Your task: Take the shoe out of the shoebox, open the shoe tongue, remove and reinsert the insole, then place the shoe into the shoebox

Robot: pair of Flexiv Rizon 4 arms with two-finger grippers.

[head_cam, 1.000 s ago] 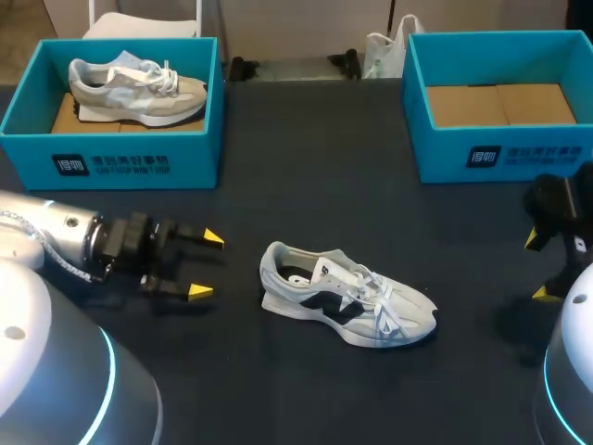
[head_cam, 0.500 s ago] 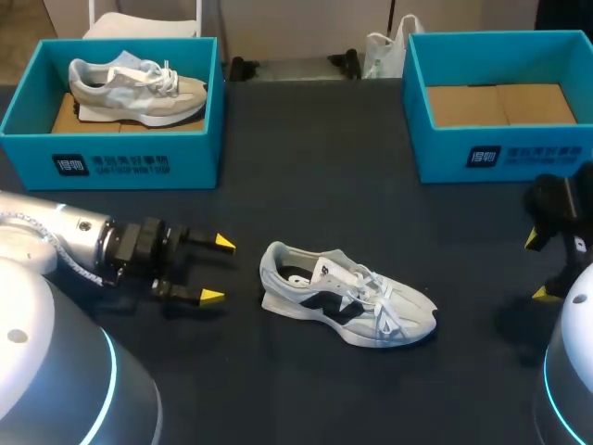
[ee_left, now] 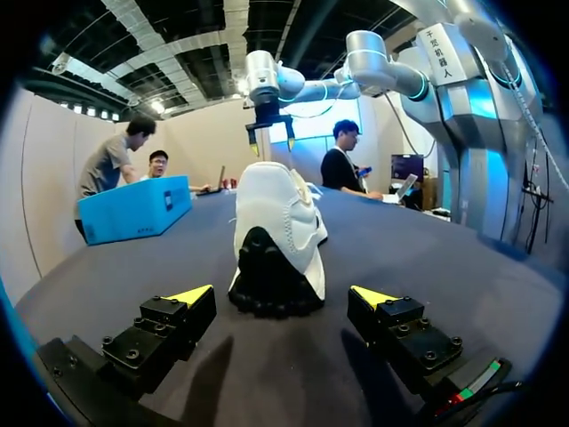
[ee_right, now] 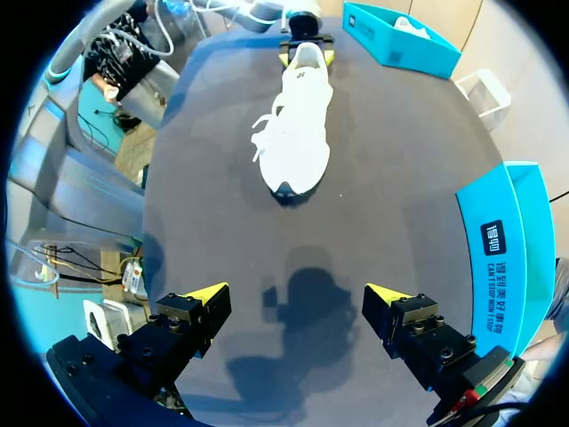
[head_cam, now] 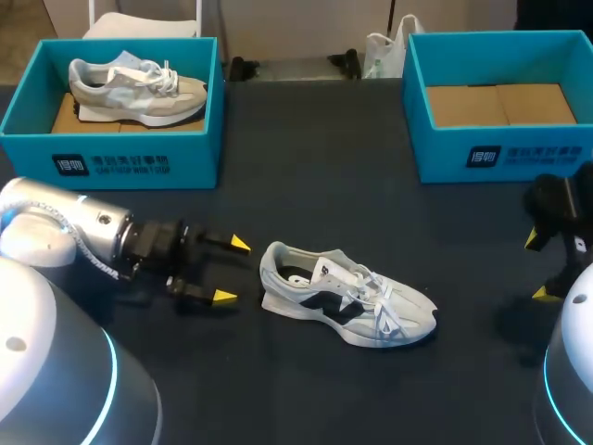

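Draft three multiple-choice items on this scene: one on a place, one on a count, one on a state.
1. Where is the white-and-black shoe? A in a shoebox; B on the table; C in a pincer.
2. How many shoes appear in the head view? A one; B two; C three.
3. The left pincer is: A open; B shut on the heel; C shut on a lace.
Answers: 1 B, it lies on the table, in no box. 2 B, a beige shoe sits in the left shoebox too. 3 A, its yellow tips stand apart, short of the shoe.
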